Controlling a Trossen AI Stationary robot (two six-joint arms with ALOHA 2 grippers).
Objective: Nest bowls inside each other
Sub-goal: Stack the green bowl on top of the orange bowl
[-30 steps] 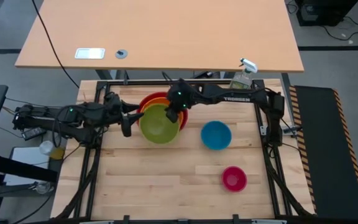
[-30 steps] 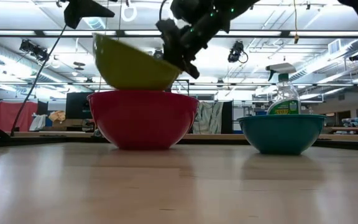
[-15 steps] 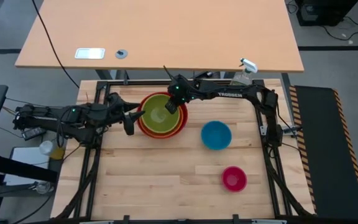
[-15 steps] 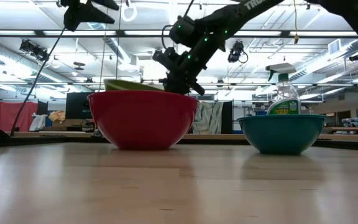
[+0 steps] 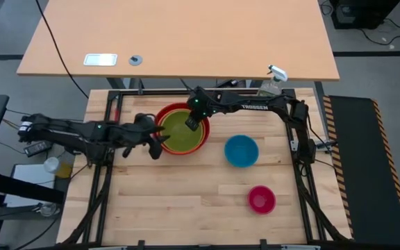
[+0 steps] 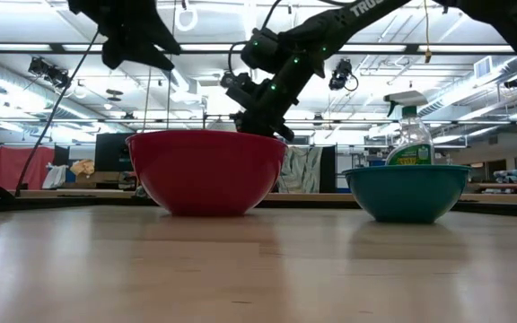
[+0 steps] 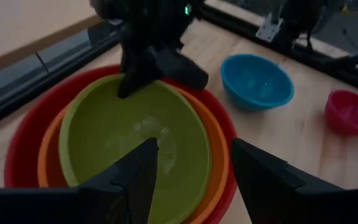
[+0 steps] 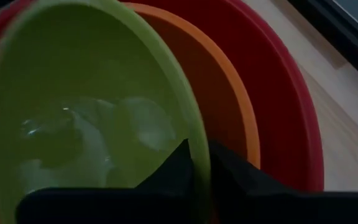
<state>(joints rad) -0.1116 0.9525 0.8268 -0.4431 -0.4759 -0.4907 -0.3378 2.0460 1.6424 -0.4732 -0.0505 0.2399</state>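
The lime green bowl [image 5: 176, 132] sits inside the orange bowl [image 7: 219, 155], which sits inside the red bowl [image 6: 206, 175] at the table's far middle. My right gripper [image 5: 193, 122] is at the green bowl's far right rim, shut on it. My left gripper [image 7: 191, 180] hovers open above the near left side of the stack [image 5: 160, 141] and touches nothing. The blue bowl [image 5: 242, 151] stands by itself to the right of the stack. The pink bowl [image 5: 261, 199] stands nearer the front right. My right gripper holds the green bowl's rim [image 8: 199, 155] at its far right side, with one finger [image 8: 169, 171] inside the bowl and the other [image 8: 232, 174] outside, between green and orange. The fingers slant down from the far right. The green bowl rests inside the orange bowl.
A clear spray bottle [image 5: 273, 82] stands at the table's far right corner, behind the blue bowl in the low view [image 6: 408, 135]. Bare wooden table [image 5: 186, 201] lies in front of the stack.
My right gripper has gone down and toward the far edge with the green bowl. The bowl hung tilted above the red bowl and has sunk into the orange one, below the red rim in the low view. My left gripper has come down and right, toward the stack.
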